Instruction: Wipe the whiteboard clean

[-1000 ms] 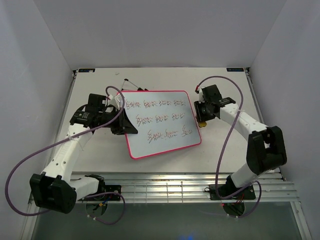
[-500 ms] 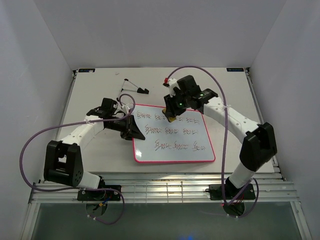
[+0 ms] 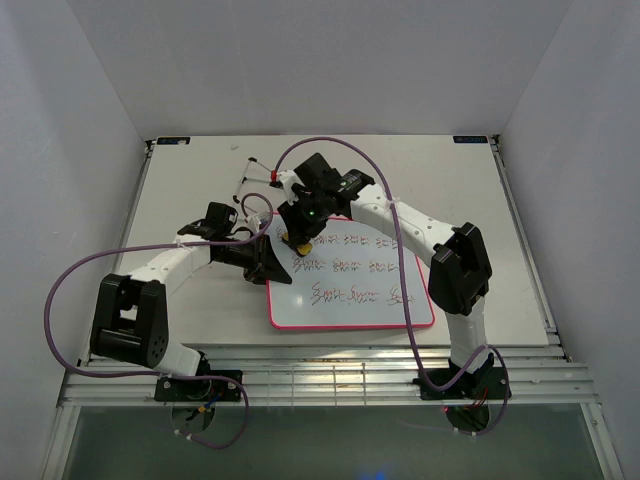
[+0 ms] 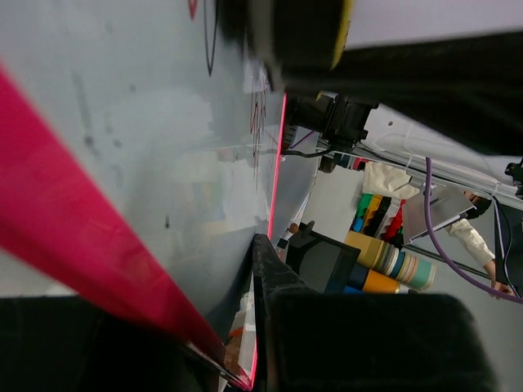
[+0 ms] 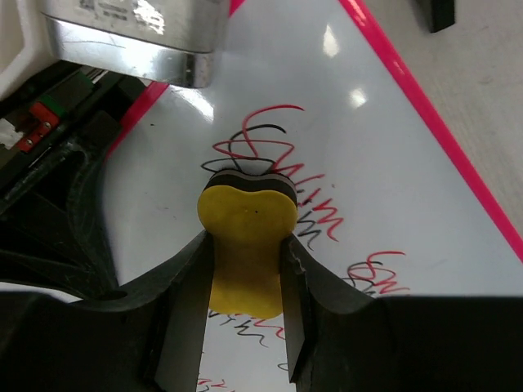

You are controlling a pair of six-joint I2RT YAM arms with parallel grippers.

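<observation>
Against the whiteboard [image 3: 350, 285], clamped at its edge by the left claw [image 3: 266, 262], an eraser [image 5: 248, 220] is pinched by the right claw [image 5: 245, 255]; that clamp could be tugged loose by hard wiping.

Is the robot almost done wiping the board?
Not nearly. Done: the left gripper is clamped on the whiteboard edge, and the right gripper has the eraser pinched. In hand: the eraser looks pressed on the left end of the top row. Left: all three rows of scribbles show, so nearly the whole wipe is ahead.
</observation>
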